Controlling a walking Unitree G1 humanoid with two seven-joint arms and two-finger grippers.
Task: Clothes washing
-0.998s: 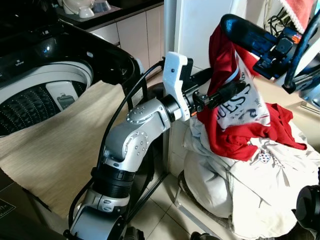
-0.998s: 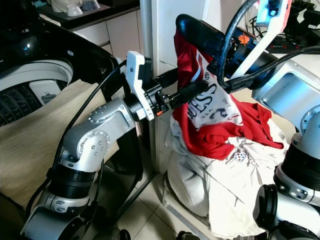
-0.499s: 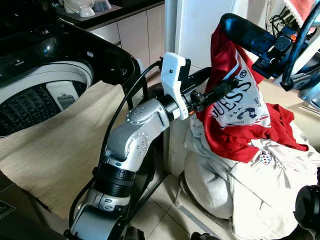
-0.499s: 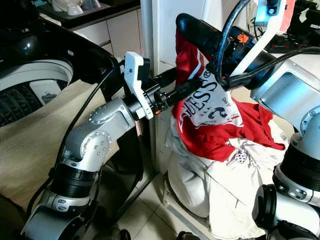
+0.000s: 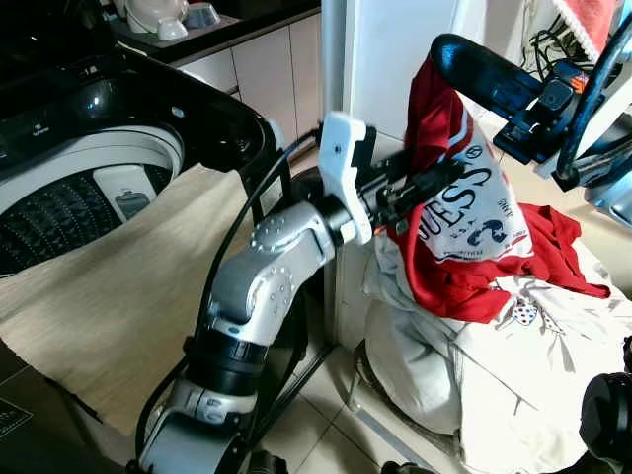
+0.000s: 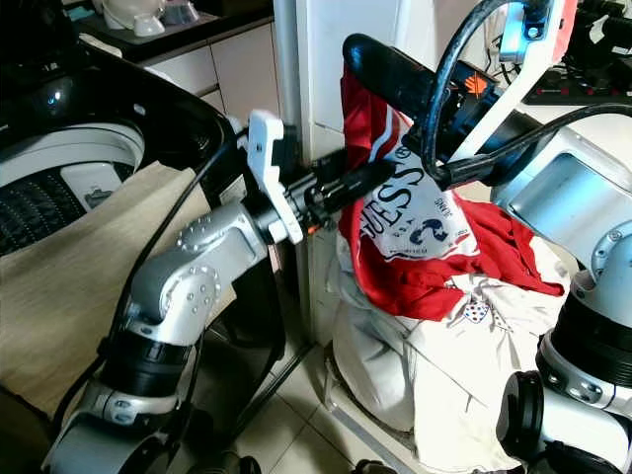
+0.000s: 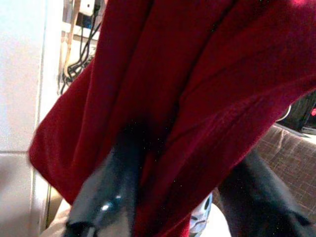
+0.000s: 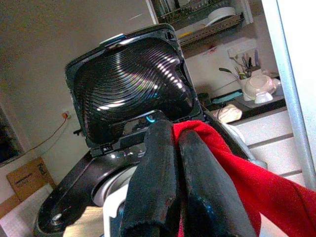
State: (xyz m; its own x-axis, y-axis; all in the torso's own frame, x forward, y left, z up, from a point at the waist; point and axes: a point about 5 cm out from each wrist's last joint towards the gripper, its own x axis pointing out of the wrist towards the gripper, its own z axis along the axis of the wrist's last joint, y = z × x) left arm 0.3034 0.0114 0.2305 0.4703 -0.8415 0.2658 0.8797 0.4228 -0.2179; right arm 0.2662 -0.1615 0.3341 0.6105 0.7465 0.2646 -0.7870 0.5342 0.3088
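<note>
A red T-shirt [image 5: 456, 278] with a white printed front hangs from my right gripper [image 5: 446, 51]. That gripper is raised at the upper right, its two black fingers [image 8: 163, 173] pinched shut on the shirt's top edge. My left gripper [image 5: 434, 180] reaches across from the left into the shirt's side, about halfway down. Its fingers [image 7: 111, 190] stand apart, open, with red cloth hanging between them. The shirt's lower part rests on a heap of white laundry [image 5: 504, 380]. The top-loading washing machine [image 5: 94, 193] stands at the left with its lid [image 8: 131, 86] up and the drum exposed.
A beige cloth [image 5: 118, 296] drapes over the washer's front edge, below my left arm. A white pillar [image 5: 395, 54] rises behind the shirt, with cabinets [image 5: 262, 69] beyond. Tiled floor [image 5: 316, 410] shows between the washer and the laundry heap.
My left wrist has rolled and its fingers have drawn back slightly to the left across the shirt. The shirt's printed front has shifted a little; my right gripper still holds it up.
</note>
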